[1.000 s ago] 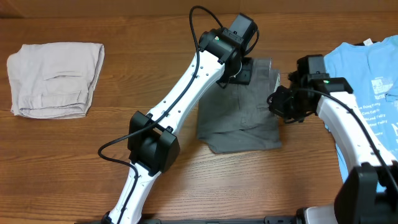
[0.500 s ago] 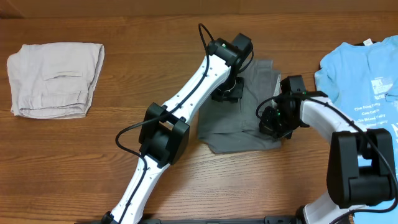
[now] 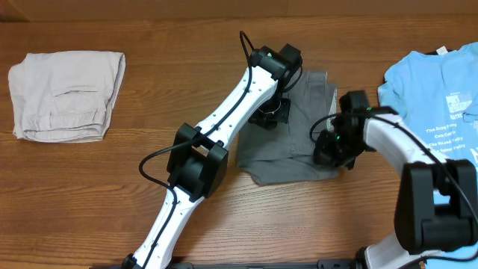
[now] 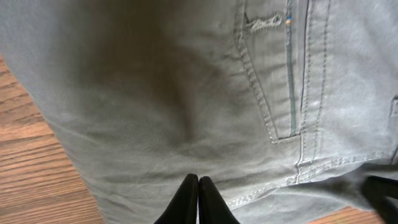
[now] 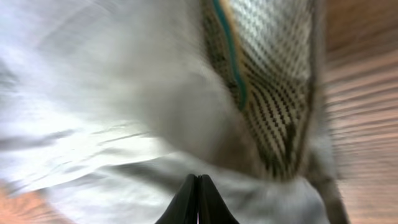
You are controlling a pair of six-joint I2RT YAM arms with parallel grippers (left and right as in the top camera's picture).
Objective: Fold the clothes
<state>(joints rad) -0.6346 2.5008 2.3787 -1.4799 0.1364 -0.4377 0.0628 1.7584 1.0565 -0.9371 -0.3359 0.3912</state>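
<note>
The clothes, dark-grey shorts (image 3: 291, 153), lie folded in a rough rectangle at the table's middle. My left gripper (image 3: 270, 113) is over their upper left part, and in the left wrist view its fingers (image 4: 198, 179) are shut tip to tip a little above the cloth (image 4: 155, 93), near a stitched pocket seam (image 4: 256, 81). My right gripper (image 3: 327, 148) is at the shorts' right edge. In the blurred right wrist view it (image 5: 198, 177) is shut against the grey fabric (image 5: 93, 93), with a mesh lining (image 5: 270, 87) showing just beyond. No cloth shows between either pair of tips.
A pale beige folded garment (image 3: 67, 93) lies at the far left. A light-blue T-shirt with white print (image 3: 437, 90) is spread at the right edge, close behind my right arm. Bare wooden table (image 3: 89, 194) lies in front and between.
The left gripper has closed and come down to just above the shorts' upper left. The right arm has shifted left and toward the front, onto the shorts' right edge.
</note>
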